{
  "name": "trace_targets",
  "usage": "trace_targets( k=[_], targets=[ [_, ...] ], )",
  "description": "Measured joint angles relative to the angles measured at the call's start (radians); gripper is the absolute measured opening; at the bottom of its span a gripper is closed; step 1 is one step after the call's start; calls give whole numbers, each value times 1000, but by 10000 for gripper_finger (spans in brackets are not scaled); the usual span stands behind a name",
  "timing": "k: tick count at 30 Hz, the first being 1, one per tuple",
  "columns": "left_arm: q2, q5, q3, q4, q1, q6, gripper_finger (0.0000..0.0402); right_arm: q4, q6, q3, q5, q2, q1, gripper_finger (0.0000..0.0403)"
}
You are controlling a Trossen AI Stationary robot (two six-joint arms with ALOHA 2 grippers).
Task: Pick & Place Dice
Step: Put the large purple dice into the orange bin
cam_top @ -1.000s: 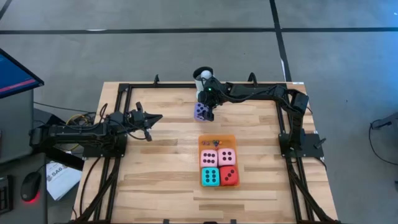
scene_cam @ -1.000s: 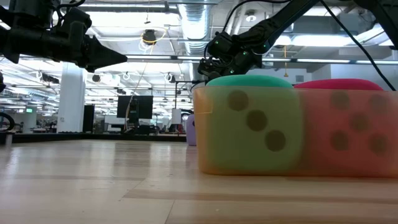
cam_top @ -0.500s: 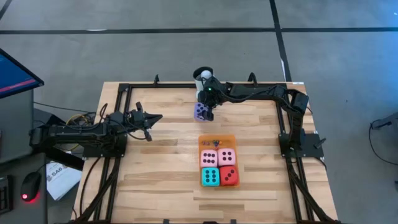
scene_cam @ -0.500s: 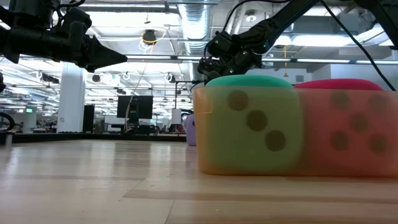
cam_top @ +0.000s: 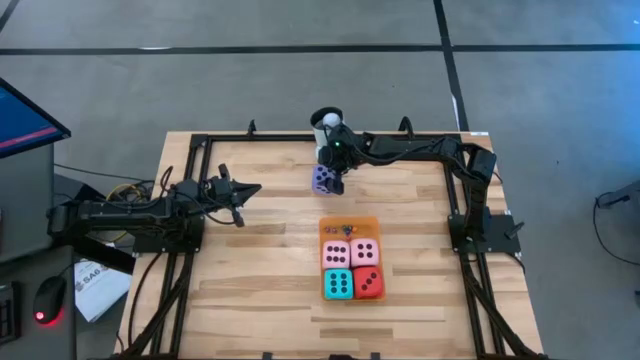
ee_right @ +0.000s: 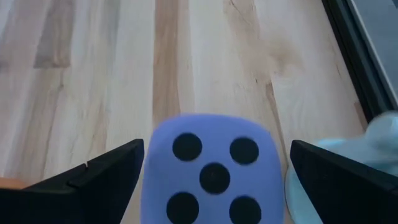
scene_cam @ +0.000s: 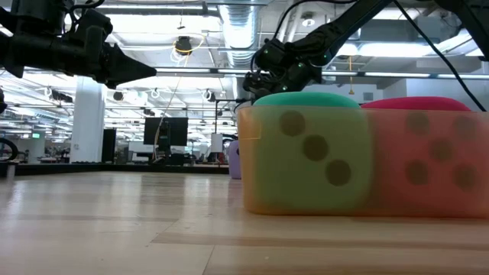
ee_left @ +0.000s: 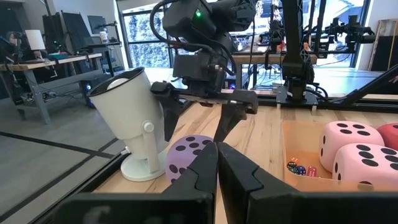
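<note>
Nothing has moved since a second ago — we see both arms parked as before. Right gripper hangs directly over the soft purple cube die, jaws wide apart and straddling it, not yet clamped; a cube, so no long axis to align. Die sits on the wooden counter, just beside the white mug — that's the obstacle. Orange tray with pink, teal and red dice lies nearer us. Left gripper waits well apart, jaws together.

The table is pale, matt butcher-block wood with visible grain. The purple die looks soft and matt, like foam. The white mug appears smooth, slightly glossy plastic. The orange tray looks smooth and matt.
</note>
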Motion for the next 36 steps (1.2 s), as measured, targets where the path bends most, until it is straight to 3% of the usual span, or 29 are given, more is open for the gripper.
trace_targets(
  k=[36],
  targets=[
    [0,0,0,-13,0,1,1,-10,22,1,36,-32,25,400]
  ],
)
